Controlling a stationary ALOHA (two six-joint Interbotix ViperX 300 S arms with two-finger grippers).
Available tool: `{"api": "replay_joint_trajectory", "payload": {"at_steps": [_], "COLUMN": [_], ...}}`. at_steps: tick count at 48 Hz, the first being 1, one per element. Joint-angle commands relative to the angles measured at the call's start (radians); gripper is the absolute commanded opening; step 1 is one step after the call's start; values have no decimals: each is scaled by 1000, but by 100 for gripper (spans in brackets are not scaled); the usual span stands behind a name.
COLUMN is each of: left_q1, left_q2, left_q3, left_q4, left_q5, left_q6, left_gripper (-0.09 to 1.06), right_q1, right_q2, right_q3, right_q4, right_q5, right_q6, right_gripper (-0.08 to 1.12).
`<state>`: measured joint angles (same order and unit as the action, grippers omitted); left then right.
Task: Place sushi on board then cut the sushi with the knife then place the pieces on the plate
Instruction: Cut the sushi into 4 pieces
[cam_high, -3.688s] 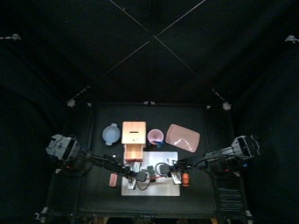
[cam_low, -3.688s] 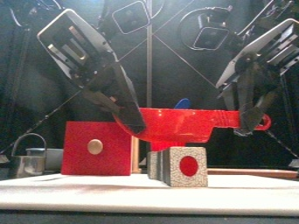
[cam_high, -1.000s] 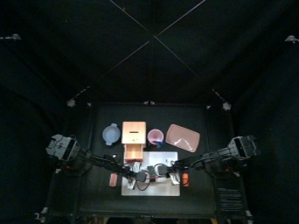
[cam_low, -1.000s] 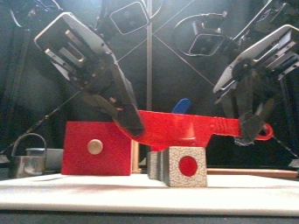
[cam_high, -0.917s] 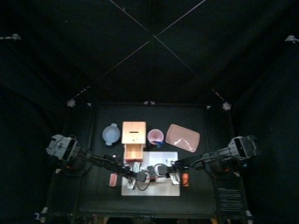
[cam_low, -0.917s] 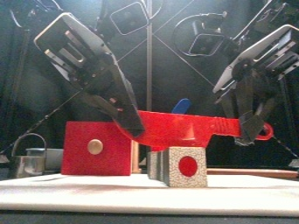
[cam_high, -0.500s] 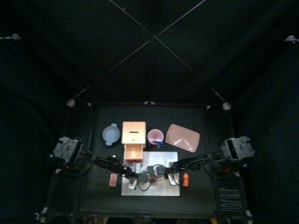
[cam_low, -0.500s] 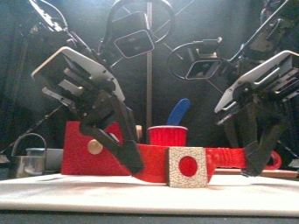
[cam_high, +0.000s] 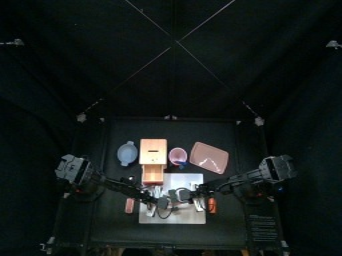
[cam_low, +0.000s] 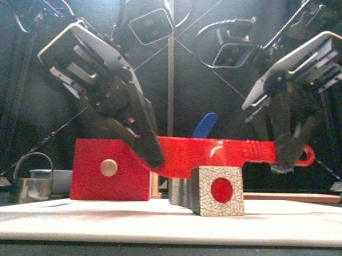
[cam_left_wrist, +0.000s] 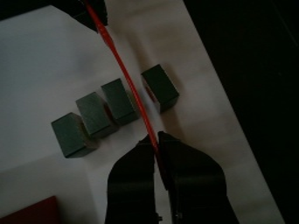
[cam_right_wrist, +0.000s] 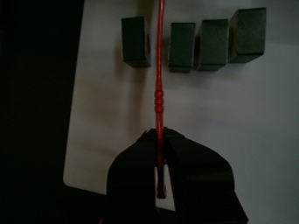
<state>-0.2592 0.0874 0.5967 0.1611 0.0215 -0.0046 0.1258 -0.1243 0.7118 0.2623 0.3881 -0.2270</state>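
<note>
Knife (cam_low: 227, 150) back up above white board (cam_low: 120, 216)

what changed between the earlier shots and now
The red knife, held level by the left tool and right tool, dropped almost to the white board behind the front sushi block, then rose back above it. That block sits slightly further right. Both tools kept their grip; the wooden box stayed put.
</note>
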Motion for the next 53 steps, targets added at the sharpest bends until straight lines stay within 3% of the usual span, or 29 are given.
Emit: {"api": "replay_joint_trajectory", "payload": {"at_steps": [1,9,17,24,30,42,47,53], "left_q1": [34,80,89,94,112,158,163,163], "left_q2": [-61,-69,-72,-92,-112,-117,-112,-109], "left_q3": [-28,-34,-40,-28,-3,58,77,89], "left_q4": [35,29,14,11,11,28,32,29], "left_q5": [-17,-44,-74,-129,-189,-405,-448,-479], "left_q6": [5,6,5,5,6,23,48,89], "left_gripper": [32,44,67,82,83,83,83,83], "right_q1": [-58,-69,-71,-86,-94,-150,-173,-176], "right_q2": [-77,-91,-98,-118,-147,-261,-314,-399], "right_q3": [-41,-31,-29,-18,9,100,156,238], "right_q4": [-9,-11,-3,31,103,416,460,428], "right_q5": [-8,-3,35,83,114,282,302,265], "right_q6": [-2,-3,-2,0,2,156,337,672], "right_gripper": [33,33,33,33,33,33,33,34]}}
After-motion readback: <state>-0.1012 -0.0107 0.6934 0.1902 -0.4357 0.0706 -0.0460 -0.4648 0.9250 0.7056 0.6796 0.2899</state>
